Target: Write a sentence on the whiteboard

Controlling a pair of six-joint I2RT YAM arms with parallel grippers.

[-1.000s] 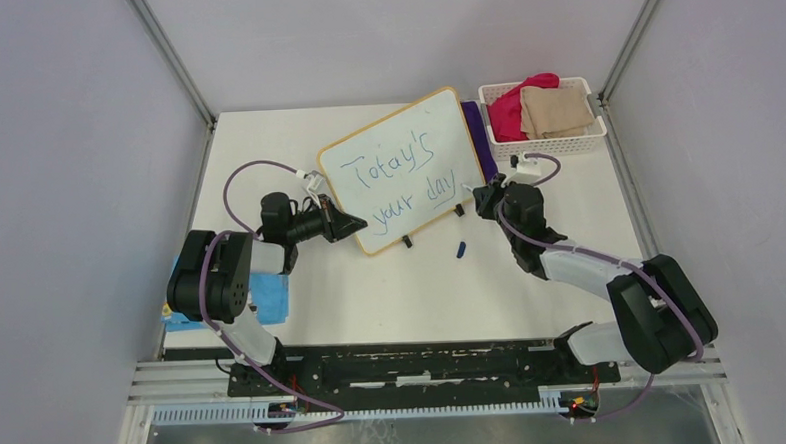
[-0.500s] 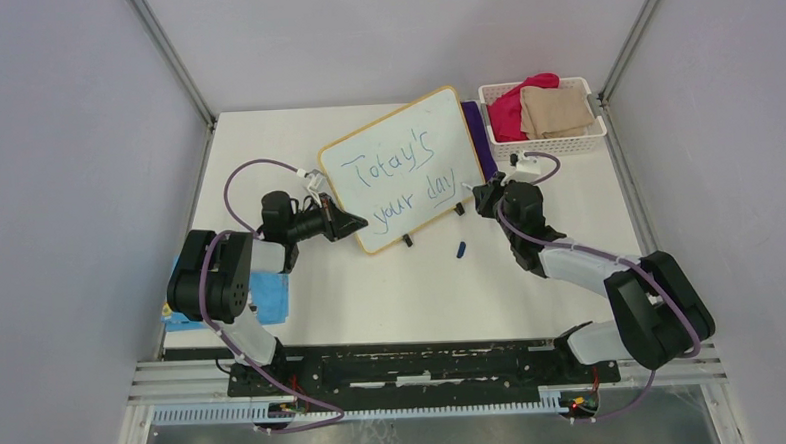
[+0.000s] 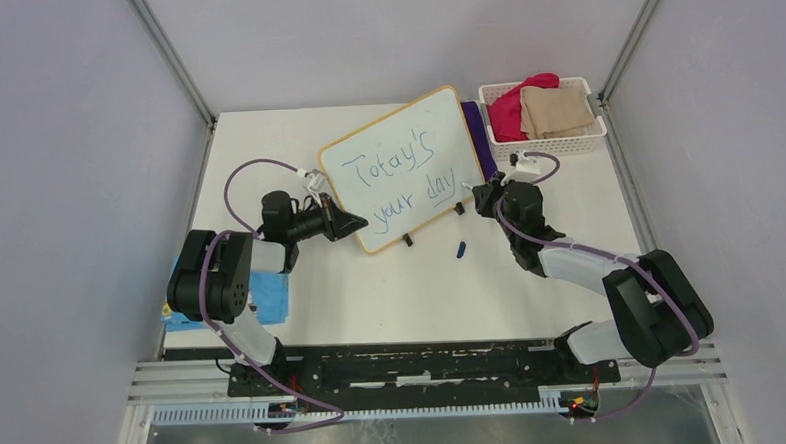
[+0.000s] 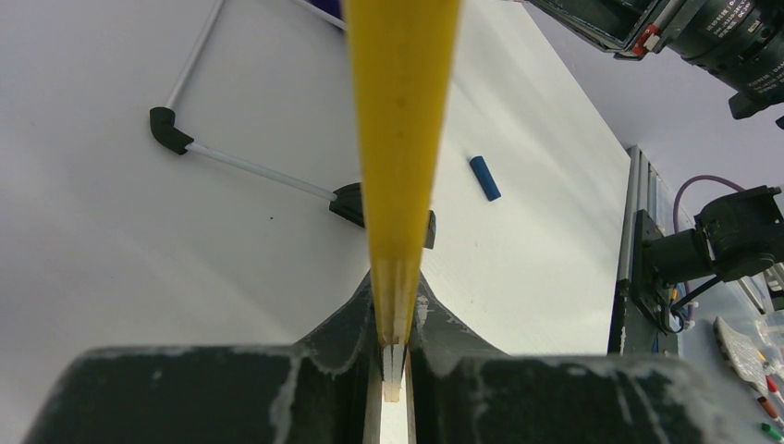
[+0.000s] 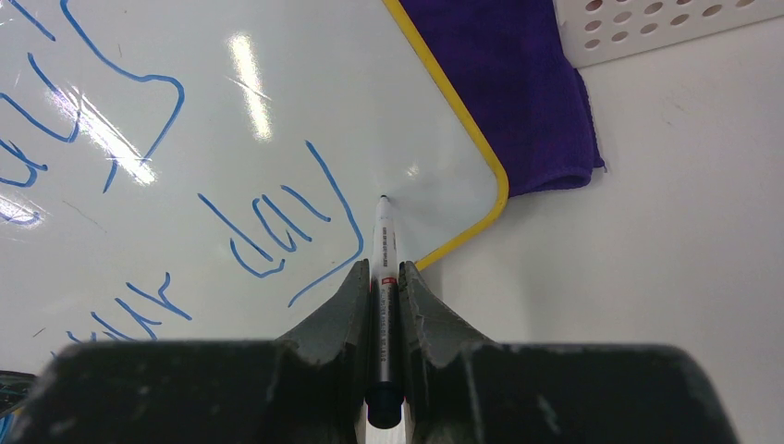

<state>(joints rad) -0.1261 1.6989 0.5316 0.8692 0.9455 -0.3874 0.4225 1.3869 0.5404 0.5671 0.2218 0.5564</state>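
The whiteboard (image 3: pixel 405 131) stands tilted at mid-table, framed in yellow-tan. On it the sentence (image 3: pixel 399 178) reads "Totay's your day" in blue, in two lines. My left gripper (image 3: pixel 354 225) is shut on the board's near-left frame edge (image 4: pixel 400 139), seen edge-on between its jaws (image 4: pixel 396 305). My right gripper (image 3: pixel 481 192) is shut on a marker (image 5: pixel 383 264). The marker's tip rests on the whiteboard (image 5: pixel 277 111) just right of the word "day" (image 5: pixel 277 231), near the lower right corner.
A blue marker cap (image 3: pixel 461 248) lies on the table below the board, and shows as well in the left wrist view (image 4: pixel 484 178). A purple cloth (image 5: pixel 518 92) lies behind the board's right edge. A white basket (image 3: pixel 546 145) holds red and tan cloths. A blue booklet (image 3: pixel 269 292) sits by the left arm.
The right gripper with the marker has stayed still at the board's corner. The left arm and the board have stayed still.
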